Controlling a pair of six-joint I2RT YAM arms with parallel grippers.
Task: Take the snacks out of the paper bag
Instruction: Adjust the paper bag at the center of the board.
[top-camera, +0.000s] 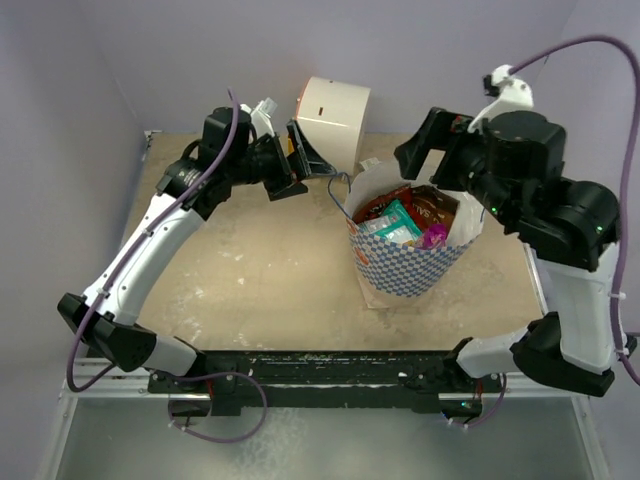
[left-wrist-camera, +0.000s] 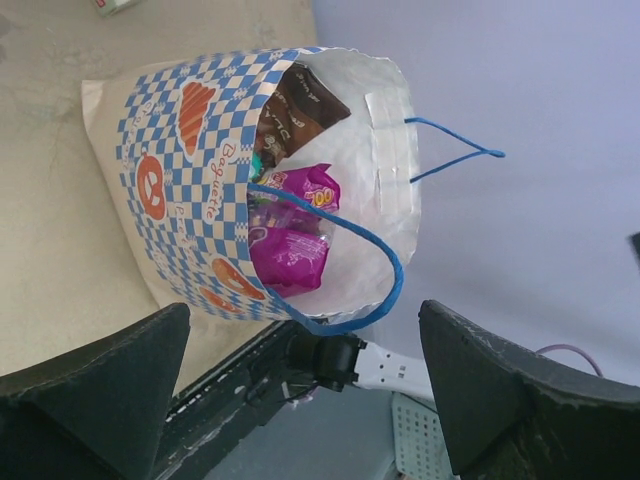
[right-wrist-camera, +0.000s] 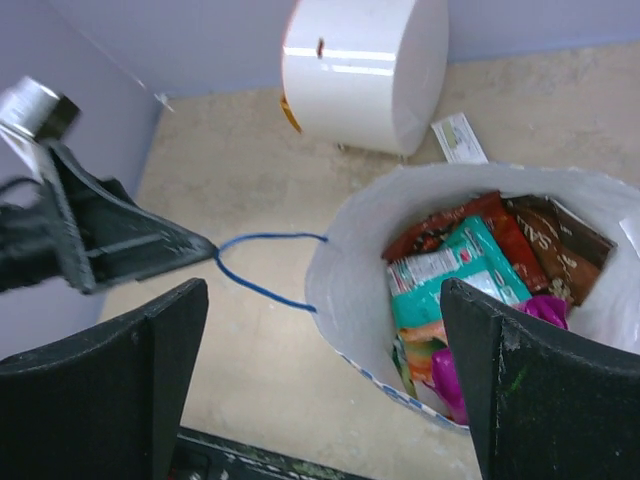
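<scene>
Step in hand: a first packet is judged due to be picked from the open paper bag (top-camera: 405, 270); none is seen outside it.
Left pincer (left-wrist-camera: 300, 315): fingers are spread wide and nothing is held. It is best kept at the bag's left side, so the light bag can be steadied if it is dragged upward.
Blue handle (right-wrist-camera: 265, 265): the loop is stretched toward the left pincer; contact cannot be told. It is to be kept clear of any fingers going in.
Teal packet (right-wrist-camera: 450, 265): it appears uppermost and near the middle of the mouth, so it is judged the easiest first pick. It is to be gripped by its upper edge, not its puffed middle.
Right pincer (right-wrist-camera: 320, 295): fingers are spread wide and nothing is held. It is to be lowered straight through the mouth with the rim untouched, and closed only once one packet's edge lies between the fingers.
Risk: glossy film is likely to slip, and a neighbouring packet may be caught along.
Bag, position: set upright on the table (top-camera: 260, 270), right of centre, just in front of the white cylinder (top-camera: 335, 120).
Snacks, position: all are held inside the bag: teal packet, red-brown packet (right-wrist-camera: 440, 230), dark brown bag (right-wrist-camera: 555, 245), purple packet (left-wrist-camera: 290, 255).
Snacks to left pincer: placed to its right, behind the bag wall.
Snacks to right pincer: placed below and ahead, toward the right of the wrist view; apart, not touched.
</scene>
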